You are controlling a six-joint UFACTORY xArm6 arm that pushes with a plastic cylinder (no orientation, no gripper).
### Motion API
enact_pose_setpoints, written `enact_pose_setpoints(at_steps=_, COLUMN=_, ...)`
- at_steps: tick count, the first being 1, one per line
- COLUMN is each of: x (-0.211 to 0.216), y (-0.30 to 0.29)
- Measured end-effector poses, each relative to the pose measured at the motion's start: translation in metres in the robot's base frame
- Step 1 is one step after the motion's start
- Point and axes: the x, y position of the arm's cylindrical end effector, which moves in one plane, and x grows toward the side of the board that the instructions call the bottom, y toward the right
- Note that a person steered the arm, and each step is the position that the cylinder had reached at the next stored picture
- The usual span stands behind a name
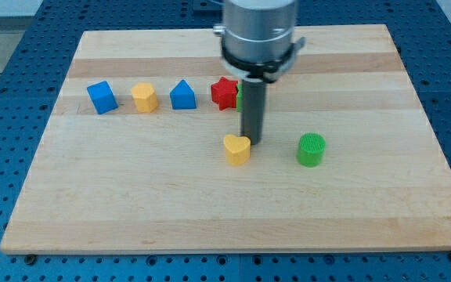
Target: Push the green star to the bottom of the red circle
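A green block (pixel 239 95) peeks out from behind my rod, right beside a red star (pixel 224 93) in the upper middle; most of it is hidden and its shape cannot be made out. No red circle shows; the arm's body covers part of the board's top. My tip (pixel 253 143) rests on the board below those two blocks, just right of a yellow heart (pixel 237 149) and close against it. A green cylinder (pixel 312 150) stands further to the right of the tip.
A blue cube (pixel 102 97), a yellow pentagon-like block (pixel 144 98) and a blue triangle (pixel 182 95) stand in a row left of the red star. The wooden board (pixel 131 211) lies on a blue table.
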Motion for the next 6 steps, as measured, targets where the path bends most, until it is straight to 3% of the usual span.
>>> enact_pose_setpoints(at_steps=3, x=-0.060, y=-0.020)
enact_pose_setpoints(at_steps=6, x=-0.077, y=0.013)
